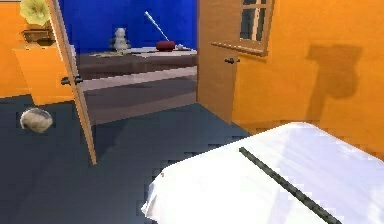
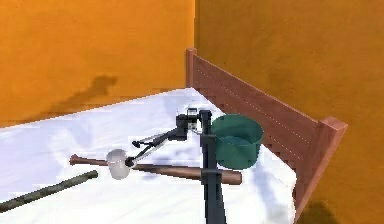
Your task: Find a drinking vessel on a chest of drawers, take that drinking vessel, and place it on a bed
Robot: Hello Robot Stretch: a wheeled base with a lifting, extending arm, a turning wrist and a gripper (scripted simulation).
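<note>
Reaching across the white bed (image 2: 90, 125), the gripper (image 2: 140, 148) ends at a small white rounded object (image 2: 118, 161), just beside a wooden bat (image 2: 185, 175). Cannot tell finger spread, nor whether it holds the object. Green bowl (image 2: 238, 140) sits right, near the headboard (image 2: 265, 105).

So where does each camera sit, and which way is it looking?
Forward view: on the robot, looking ahead and slightly down, past an open door to a chest of drawers; none of its body in frame.
Arm side view: on the robot's body, looking sideways over the bed to its headboard; its arm and fingers show.
Both share the bed and the dark rod lying on it.
</note>
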